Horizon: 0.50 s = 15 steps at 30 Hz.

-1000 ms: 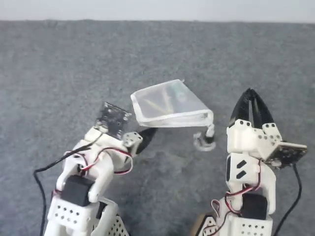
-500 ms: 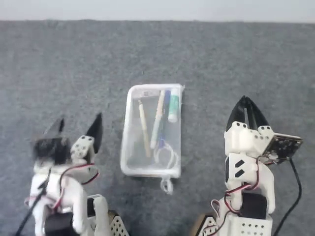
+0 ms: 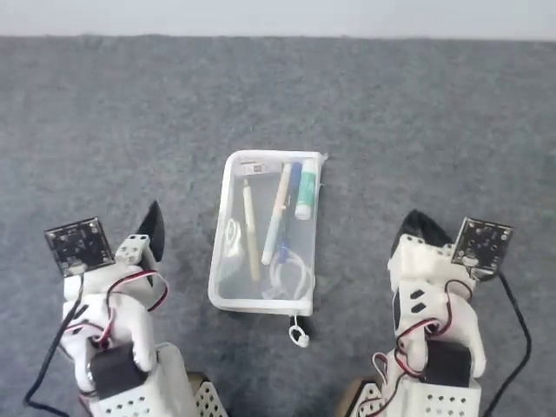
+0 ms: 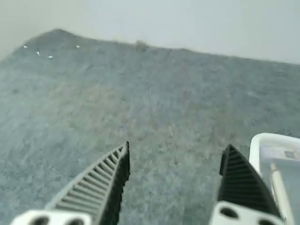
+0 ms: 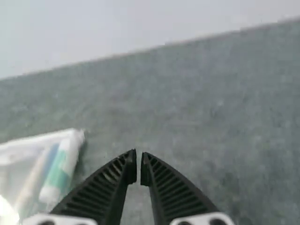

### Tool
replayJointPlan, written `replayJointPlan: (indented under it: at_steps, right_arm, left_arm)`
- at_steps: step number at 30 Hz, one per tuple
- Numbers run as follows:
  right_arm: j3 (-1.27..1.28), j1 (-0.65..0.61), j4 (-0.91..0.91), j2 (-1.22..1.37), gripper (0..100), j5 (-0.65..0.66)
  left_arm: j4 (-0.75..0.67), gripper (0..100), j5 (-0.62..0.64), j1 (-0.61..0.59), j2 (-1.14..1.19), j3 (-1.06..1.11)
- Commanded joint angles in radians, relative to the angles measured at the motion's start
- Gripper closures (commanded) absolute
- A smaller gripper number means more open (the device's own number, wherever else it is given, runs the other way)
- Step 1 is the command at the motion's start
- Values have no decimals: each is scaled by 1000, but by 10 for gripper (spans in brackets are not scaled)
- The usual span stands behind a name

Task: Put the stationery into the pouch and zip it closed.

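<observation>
Flanking the pouch [image 3: 261, 303], the left claw [image 4: 178, 147] is raised and spread wide, the right claw [image 5: 138, 155] closed, both empty.

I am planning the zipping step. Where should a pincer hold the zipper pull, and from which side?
Probably grip the small white tab of the zipper pull, coming from above. It lies loose on the mat, just outside the pouch's near right corner.

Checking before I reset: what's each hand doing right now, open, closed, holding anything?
Left hand: open, holding nothing.
Right hand: closed, holding nothing.
</observation>
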Motion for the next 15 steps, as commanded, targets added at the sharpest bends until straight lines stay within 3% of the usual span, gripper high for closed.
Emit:
replayJointPlan:
  at_steps: [1,9,15]
  right_arm:
    - [-5,2,93,-18,991,0]
    - [140,4,156,-18,991,-2]
    - [221,4,159,-18,990,-2]
  left_arm:
    - [-72,707,12,38,12,45]
    - [-78,709,9,229,12,211]
    - [-74,709,6,250,12,243]
